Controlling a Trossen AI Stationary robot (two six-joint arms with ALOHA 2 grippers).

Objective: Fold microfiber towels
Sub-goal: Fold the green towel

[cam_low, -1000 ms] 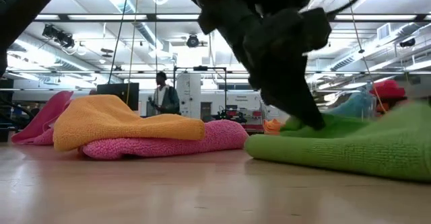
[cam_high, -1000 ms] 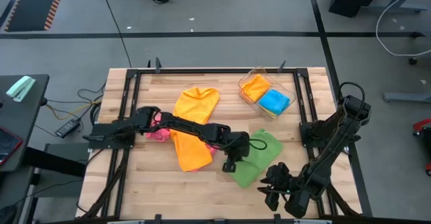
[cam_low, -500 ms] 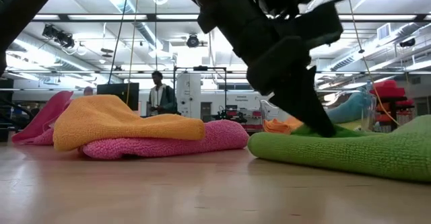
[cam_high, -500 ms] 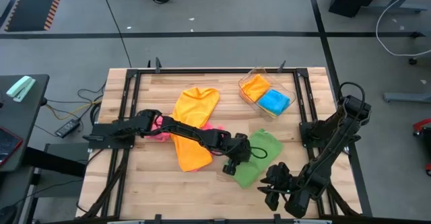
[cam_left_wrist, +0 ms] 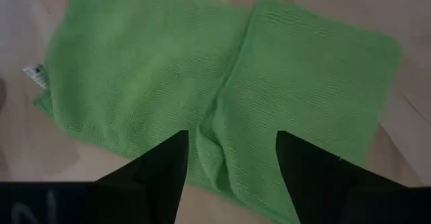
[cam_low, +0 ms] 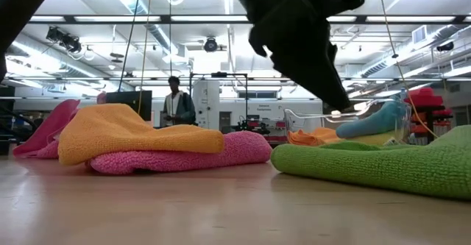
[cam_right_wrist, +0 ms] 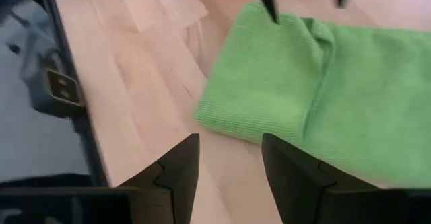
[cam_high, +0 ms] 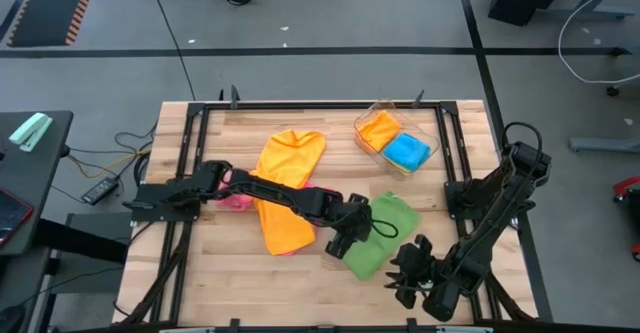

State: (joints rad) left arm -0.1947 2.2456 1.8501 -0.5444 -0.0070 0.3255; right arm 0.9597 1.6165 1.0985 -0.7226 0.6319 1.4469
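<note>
Hovering over the folded green towel (cam_high: 378, 235), the left pincer (cam_high: 338, 243) gapes wide, empty. The right pincer (cam_high: 408, 278) waits nearby, parted.

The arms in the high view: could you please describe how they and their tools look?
Both arms are dark, nearly black, built of slim jointed links. A black cable loops beside the left tool and another curls at the right arm's base. Each tool, left and right, ends in two flat, dark, tapering fingers. No markings are legible.

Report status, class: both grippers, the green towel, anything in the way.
Left gripper open above green towel, holding nothing. Right gripper open, waiting beside it. Towel folded over. Nothing in the way.
</note>
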